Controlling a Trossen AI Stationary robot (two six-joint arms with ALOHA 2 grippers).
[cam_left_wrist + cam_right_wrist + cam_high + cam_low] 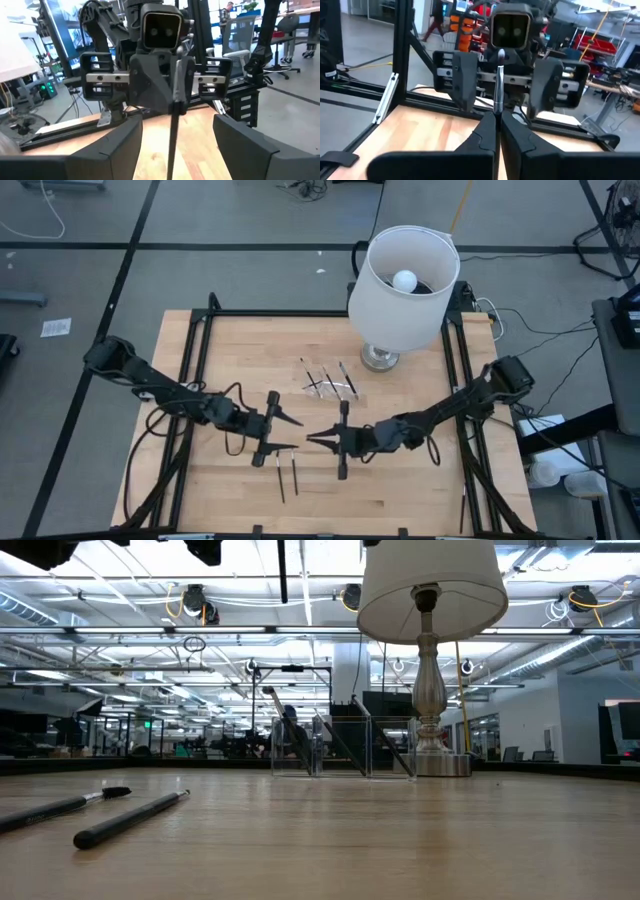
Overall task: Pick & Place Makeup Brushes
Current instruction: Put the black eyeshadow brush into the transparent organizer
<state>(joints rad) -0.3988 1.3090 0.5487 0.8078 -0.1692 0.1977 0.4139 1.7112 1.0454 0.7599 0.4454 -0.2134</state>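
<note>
Handover mid-tabletop (420,490): right claw (312,439) pinched shut on a makeup brush (497,85), left claw (290,434) facing it with fingers (112,145) spread wide, clear of the brush. The held brush stands upright between the claws, long axis vertical, pale tip up in the right wrist view. Judged best: bring the brush in between the left fingers and close them on it, then open the right grip. Two brushes (288,477) lie near the front edge, lengthwise front-to-back; more sit in the clear holder (328,383) by the lamp (403,285)
</note>
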